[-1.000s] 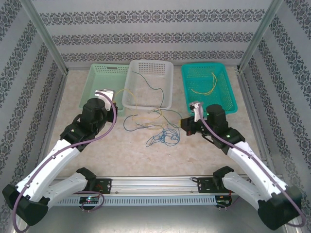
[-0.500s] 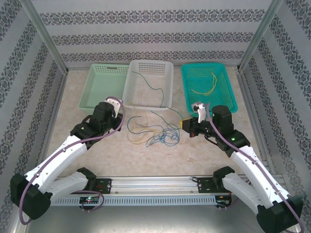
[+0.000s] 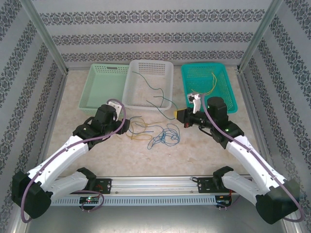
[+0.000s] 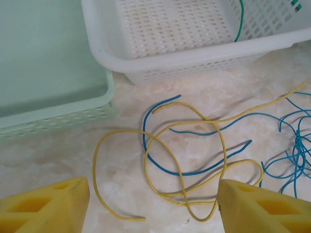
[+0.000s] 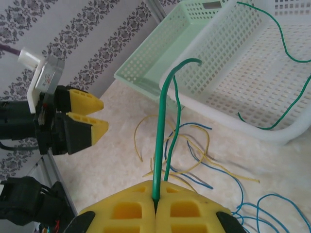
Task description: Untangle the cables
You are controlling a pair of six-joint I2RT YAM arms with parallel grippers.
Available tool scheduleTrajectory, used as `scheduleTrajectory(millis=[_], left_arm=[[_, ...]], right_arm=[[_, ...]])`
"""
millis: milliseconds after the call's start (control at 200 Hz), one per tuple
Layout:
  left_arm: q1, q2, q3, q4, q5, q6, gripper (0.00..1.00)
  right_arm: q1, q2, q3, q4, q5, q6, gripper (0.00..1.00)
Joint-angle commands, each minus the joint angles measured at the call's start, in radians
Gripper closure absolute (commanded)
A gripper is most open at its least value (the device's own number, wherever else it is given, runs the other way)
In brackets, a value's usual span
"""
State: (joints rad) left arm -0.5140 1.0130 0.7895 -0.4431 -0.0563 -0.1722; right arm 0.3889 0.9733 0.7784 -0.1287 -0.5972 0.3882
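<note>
Left hand [image 4: 153, 201]: wide open, empty, over loose yellow cable [image 4: 126, 130] and blue cable [image 4: 144, 136], mid-counter. Right hand [image 5: 155, 196]: pinched shut on green cable [image 5: 159, 136], held up, probably to clear the tangle. More green lies in white basket [image 4: 184, 56], far edge.

From above and behind we overlook the whole table [image 3: 204, 148]; our two wrist cameras sit low and close, sharing the white basket [image 4: 194, 54] and cables [image 4: 94, 165].

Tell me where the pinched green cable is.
In the right wrist view, the green cable rises from the shut right gripper, near the white basket.
</note>
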Motion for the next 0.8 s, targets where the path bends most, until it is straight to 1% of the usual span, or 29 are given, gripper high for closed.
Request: scheduleTrajectory(millis=[0,70,145,225,295,345,430,510,659,709,794], left_arm=[[-0.057,-0.005,0.070,0.023,-0.005,0.090,0.29],[-0.115,0.011,0.091,0.079,0.019,0.165,0.29],[-0.178,0.043,0.107,0.143,0.044,0.250,0.30],[-0.241,0.083,0.128,0.202,0.029,0.333,0.31],[-0.288,0.116,0.146,0.238,-0.005,0.399,0.31],[-0.312,0.131,0.152,0.264,-0.001,0.440,0.32],[-0.329,0.152,0.149,0.320,0.024,0.481,0.32],[-0.337,0.160,0.135,0.385,0.021,0.505,0.33],[-0.357,0.138,0.076,0.540,0.037,0.587,0.34],[-0.358,0.144,0.076,0.548,0.055,0.614,0.34],[-0.359,0.182,0.108,0.499,0.098,0.654,0.35]], right_arm=[[0.007,0.054,0.070,0.042,0.014,0.071,1.00],[0.005,0.109,0.118,0.012,0.009,0.114,1.00],[0.005,0.167,0.169,-0.002,-0.038,0.141,1.00],[0.006,0.209,0.209,-0.016,-0.074,0.166,1.00],[0.004,0.231,0.229,-0.033,-0.082,0.189,1.00],[-0.001,0.249,0.240,-0.041,-0.097,0.201,1.00],[0.001,0.278,0.248,-0.028,-0.137,0.234,1.00],[0.007,0.298,0.251,-0.004,-0.171,0.269,1.00],[0.010,0.321,0.275,-0.029,-0.204,0.283,1.00],[0.010,0.327,0.278,-0.024,-0.221,0.298,1.00],[0.010,0.333,0.282,-0.004,-0.247,0.329,1.00]])
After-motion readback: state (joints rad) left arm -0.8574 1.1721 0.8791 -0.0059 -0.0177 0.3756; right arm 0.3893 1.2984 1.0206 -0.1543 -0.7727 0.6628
